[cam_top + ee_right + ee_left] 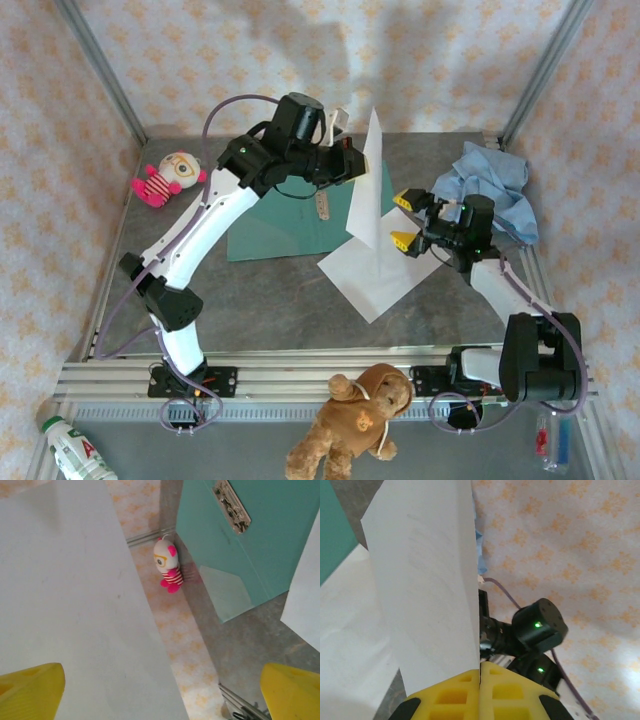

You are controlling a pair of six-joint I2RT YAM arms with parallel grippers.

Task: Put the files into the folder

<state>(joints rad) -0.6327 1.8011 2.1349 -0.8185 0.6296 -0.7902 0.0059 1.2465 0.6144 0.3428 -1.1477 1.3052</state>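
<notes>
Okay, starting closest: got a brown teddy bear [355, 425] slumped over the front rail, plus a plastic bottle [72, 450] off at the near left corner. Moving up to the right tool [405, 220]: spread wide, yellow fingertips well apart, gripping nothing, aimed at the lifted sheet [372, 190] and sitting just beside it. Can see that same wide gap from the right wrist, with white paper running past the left fingertip. Just left of that, got the flat sheet [375, 270] lying skewed on the grey tabletop [280, 310], right beside the folder [290, 225]. Then the left tool [480, 675]: clamped tight, yellow pads pressed together on the lifted sheet's edge, holding it upright over the flat one. Beyond that, found the folder lying flat on the tabletop, teal, metal clip [321, 207] on it, no paper in it yet. Furthest back, spotted a pink striped doll [165, 180] at the left and a light blue cloth [490, 185] bunched at the right.
</notes>
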